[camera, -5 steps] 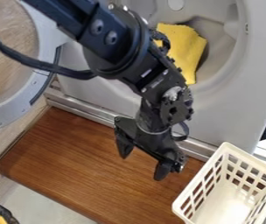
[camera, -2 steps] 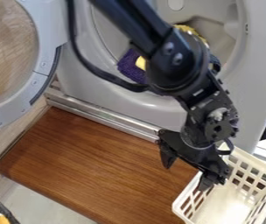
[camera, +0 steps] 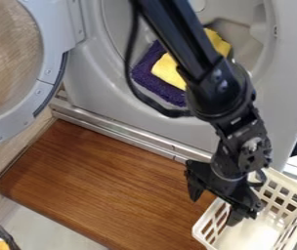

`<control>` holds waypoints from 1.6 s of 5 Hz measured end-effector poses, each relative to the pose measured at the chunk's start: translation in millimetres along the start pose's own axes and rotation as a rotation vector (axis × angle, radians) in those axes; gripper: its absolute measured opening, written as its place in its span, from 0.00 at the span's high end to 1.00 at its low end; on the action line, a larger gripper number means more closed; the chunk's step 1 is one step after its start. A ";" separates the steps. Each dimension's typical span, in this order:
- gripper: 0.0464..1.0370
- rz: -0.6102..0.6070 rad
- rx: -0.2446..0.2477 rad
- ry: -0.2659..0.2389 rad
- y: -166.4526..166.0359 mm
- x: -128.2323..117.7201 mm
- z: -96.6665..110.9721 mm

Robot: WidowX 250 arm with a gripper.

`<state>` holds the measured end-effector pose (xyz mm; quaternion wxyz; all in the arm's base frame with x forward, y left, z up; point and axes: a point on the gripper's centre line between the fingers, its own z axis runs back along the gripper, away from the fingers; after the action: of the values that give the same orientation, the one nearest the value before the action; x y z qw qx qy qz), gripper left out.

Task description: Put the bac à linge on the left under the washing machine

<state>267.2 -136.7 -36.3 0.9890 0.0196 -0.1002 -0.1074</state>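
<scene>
The basket [camera: 293, 182] sits at the lower right, by the front of the washing machine [camera: 112, 108]. The gripper [camera: 215, 202] is at its left wall with its fingers spread, one inside the basket and the other outside, over the wooden table [camera: 99, 195], so the rim lies between them.

The likeliest trouble is a poor grip: if the fingers close too high, the thin rim could slip out. Held by one wall, the basket would probably tip or swing as it is carried left. If it is dragged low, its base might catch on the table; if it strays toward the machine, a corner could knock the metal strip [camera: 131, 134].

Counted: one basket, one gripper with two fingers, one table, one machine, one open door [camera: 49, 80], one purple cloth [camera: 141, 73]. Yellow cloth [camera: 169, 71] shows on both sides of the arm; whether one piece or two, I cannot tell.
</scene>
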 end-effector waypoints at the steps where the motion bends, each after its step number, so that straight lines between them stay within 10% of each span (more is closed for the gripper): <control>1: 0.23 -0.013 -0.032 0.012 -10.0 -2.7 -12.6; 3: 0.75 -0.054 -0.038 0.016 -12.8 -1.2 -15.2; 5: 0.88 -0.086 -0.042 -0.022 -18.2 4.7 -0.2; 7: 0.96 -0.113 0.041 -0.083 8.0 -8.7 74.3; 8: 0.96 -0.032 0.103 0.007 52.1 -38.3 80.9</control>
<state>225.0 -78.9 38.6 0.9852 0.0724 -0.1017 -0.1178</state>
